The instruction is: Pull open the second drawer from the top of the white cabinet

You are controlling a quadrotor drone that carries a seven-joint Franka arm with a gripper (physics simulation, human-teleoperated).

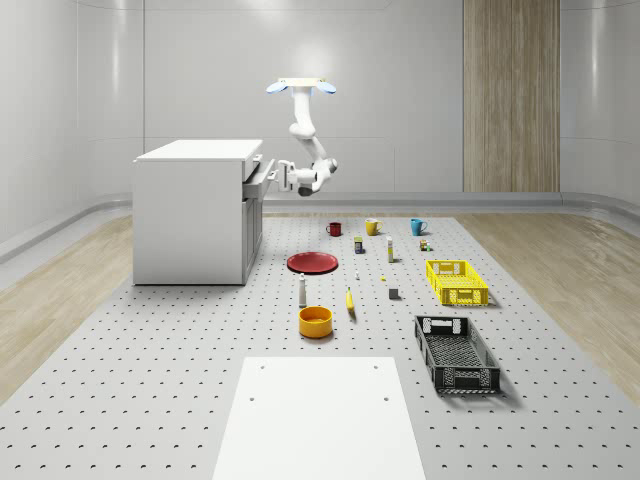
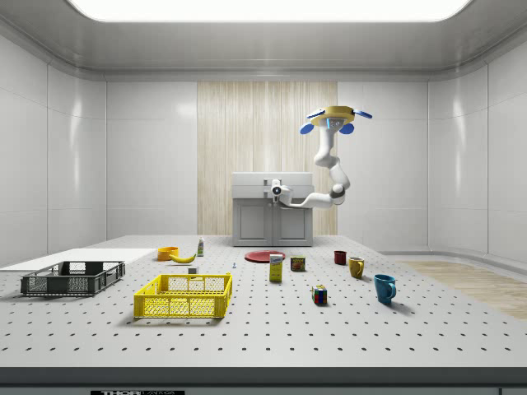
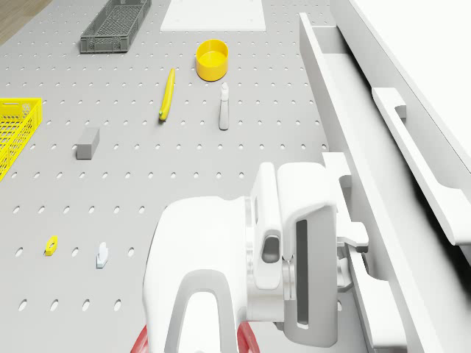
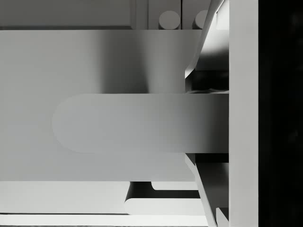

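The white cabinet (image 1: 190,212) stands on the pegboard floor at the whole-scene view's left, its drawers facing right. Its second drawer (image 3: 335,125) stands partly pulled out, further than the top drawer (image 3: 423,158) above it. My gripper (image 1: 283,178) is at that drawer's front, shut on its handle (image 4: 118,123). In the wrist view one finger (image 4: 204,52) lies on one side of the bar and one on the other. The drone (image 1: 300,87) hovers in the air beside the cabinet's drawer side, above the gripper, with the arm reaching down to the drawer.
On the floor in front of the drawers lie a red plate (image 1: 312,262), a small bottle (image 1: 302,291), a banana (image 1: 350,301) and a yellow bowl (image 1: 315,321). Three mugs (image 1: 372,226), a yellow crate (image 1: 457,282), a black crate (image 1: 456,353) and a white board (image 1: 320,418) lie farther off.
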